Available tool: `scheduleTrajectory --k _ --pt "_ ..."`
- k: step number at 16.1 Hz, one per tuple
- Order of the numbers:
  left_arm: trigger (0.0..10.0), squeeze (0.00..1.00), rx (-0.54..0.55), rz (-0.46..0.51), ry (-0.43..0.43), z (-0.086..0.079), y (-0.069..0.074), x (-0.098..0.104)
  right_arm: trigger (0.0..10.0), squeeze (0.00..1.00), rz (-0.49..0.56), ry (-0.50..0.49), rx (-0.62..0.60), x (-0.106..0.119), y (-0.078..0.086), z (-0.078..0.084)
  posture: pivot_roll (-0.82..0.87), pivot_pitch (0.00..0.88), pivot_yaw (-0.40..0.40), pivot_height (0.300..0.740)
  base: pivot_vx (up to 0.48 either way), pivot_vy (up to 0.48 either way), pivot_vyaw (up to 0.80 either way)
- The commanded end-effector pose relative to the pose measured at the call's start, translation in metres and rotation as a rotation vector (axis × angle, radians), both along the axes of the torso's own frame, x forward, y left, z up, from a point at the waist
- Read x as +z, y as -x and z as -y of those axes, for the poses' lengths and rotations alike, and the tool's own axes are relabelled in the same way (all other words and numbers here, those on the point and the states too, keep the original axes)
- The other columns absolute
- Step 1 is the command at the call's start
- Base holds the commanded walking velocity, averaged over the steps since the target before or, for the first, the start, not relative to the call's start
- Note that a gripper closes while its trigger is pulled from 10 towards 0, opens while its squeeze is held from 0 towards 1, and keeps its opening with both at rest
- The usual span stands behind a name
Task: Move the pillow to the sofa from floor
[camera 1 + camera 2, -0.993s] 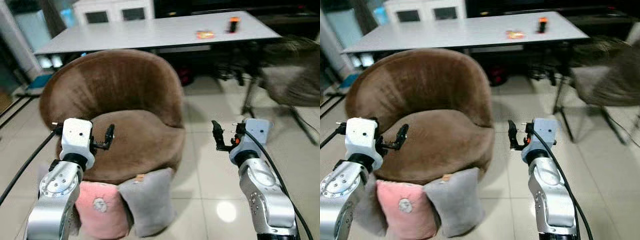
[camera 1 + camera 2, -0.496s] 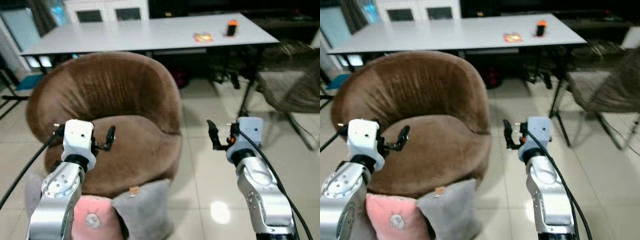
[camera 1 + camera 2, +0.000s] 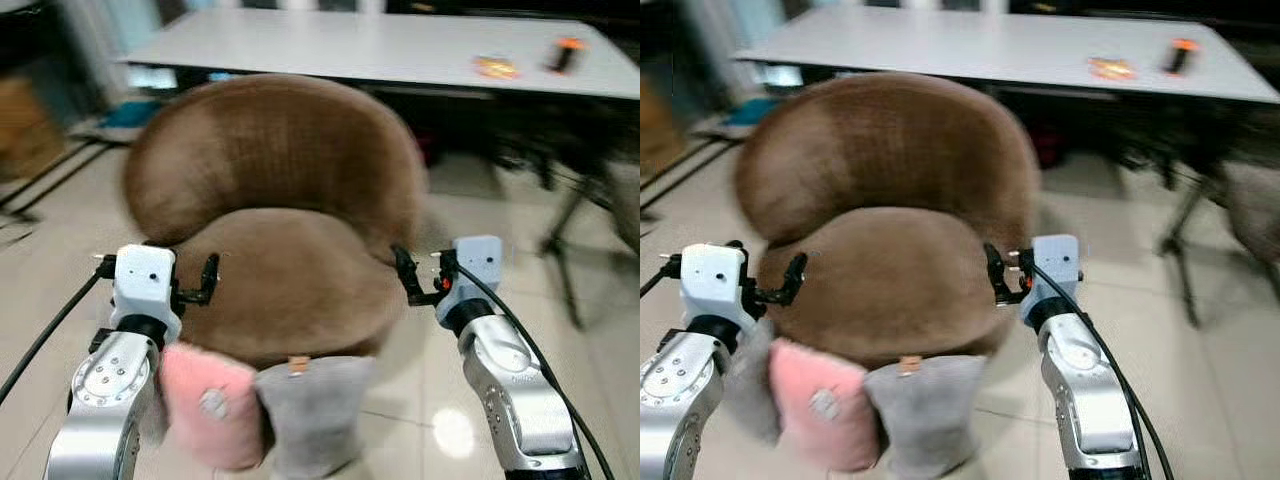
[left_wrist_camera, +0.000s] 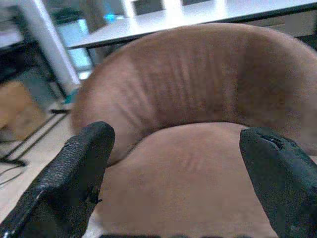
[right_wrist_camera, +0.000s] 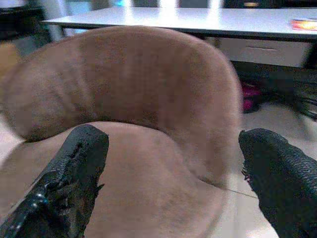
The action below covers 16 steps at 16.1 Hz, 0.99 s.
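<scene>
Pillows, one pink pillow (image 3: 210, 405) and two grey pillows (image 3: 312, 410), lean on the floor against the near front of your brown sofa (image 3: 290, 230). Left gripper (image 3: 205, 283) and right gripper (image 3: 408, 280) hover either side, fingers wide, empty.

The 2 head views look forward and down from above at the brown sofa (image 3: 275, 220); both wrist views face its seat from close by, sharing its backrest.

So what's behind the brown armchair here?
Behind the round brown plush armchair stands a long white table carrying a small orange item and a dark orange-topped one. The chair back hides the floor beneath the table's near edge.
</scene>
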<state>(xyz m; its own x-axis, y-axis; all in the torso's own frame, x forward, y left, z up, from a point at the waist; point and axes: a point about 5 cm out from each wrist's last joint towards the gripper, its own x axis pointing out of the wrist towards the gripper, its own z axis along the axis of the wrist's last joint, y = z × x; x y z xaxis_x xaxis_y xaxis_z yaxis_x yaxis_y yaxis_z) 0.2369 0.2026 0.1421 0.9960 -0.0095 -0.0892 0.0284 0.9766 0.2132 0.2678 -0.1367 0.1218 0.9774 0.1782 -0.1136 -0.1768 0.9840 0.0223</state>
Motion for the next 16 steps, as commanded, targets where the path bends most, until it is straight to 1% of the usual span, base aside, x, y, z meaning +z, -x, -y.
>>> scheduleTrajectory --k 1,3,5,6,10,11,13,16 --pt "10.0 0.0 -0.003 0.012 -0.021 0.0 0.0019 0.003 10.0 0.0 -0.001 -0.018 0.02 -0.0008 0.0003 -0.0043 -0.11 0.0 0.042 0.74 0.0 -0.379 0.8" --pt "10.0 0.0 -0.003 0.013 -0.023 -0.0002 0.0021 0.0032 10.0 0.0 0.0 -0.021 0.021 -0.0008 0.0001 -0.0049 -0.1 0.0 0.042 0.74 0.0 -0.381 0.8" --pt "10.0 0.0 -0.001 0.017 -0.029 -0.0006 0.002 0.0039 10.0 0.0 -0.002 -0.04 0.009 -0.0016 -0.0003 -0.0059 -0.1 0.0 0.046 0.74 0.0 -0.39 0.0" --pt "10.0 0.0 0.001 0.018 -0.034 -0.0008 0.001 0.004 10.0 0.0 -0.023 -0.064 0.005 -0.0037 -0.0003 -0.0064 -0.11 0.0 0.049 0.74 0.0 -0.39 0.0" --pt "10.0 0.0 0.002 0.023 -0.039 -0.0006 -0.0021 0.0048 10.0 0.0 -0.025 -0.05 -0.001 -0.0037 -0.0007 -0.0045 -0.11 0.0 0.054 0.74 0.0 -0.384 0.0" --pt "10.0 0.0 0.007 0.03 -0.026 -0.0004 -0.0027 0.0054 10.0 0.0 -0.024 -0.051 -0.003 -0.0036 -0.0009 -0.0042 -0.11 0.0 0.054 0.74 0.0 -0.274 0.0" --pt "10.0 0.0 0.026 0.05 0.007 -0.0012 -0.0038 0.0076 10.0 0.0 -0.015 -0.052 -0.008 -0.0026 -0.0011 -0.0041 -0.11 0.0 0.052 0.74 0.0 0.0 0.0" --pt "10.0 0.0 0.031 0.066 -0.015 -0.0027 -0.0043 0.0092 10.0 0.0 0.011 -0.024 -0.008 -0.0014 -0.0011 -0.0036 -0.11 0.0 0.05 0.74 0.0 0.0 0.0"
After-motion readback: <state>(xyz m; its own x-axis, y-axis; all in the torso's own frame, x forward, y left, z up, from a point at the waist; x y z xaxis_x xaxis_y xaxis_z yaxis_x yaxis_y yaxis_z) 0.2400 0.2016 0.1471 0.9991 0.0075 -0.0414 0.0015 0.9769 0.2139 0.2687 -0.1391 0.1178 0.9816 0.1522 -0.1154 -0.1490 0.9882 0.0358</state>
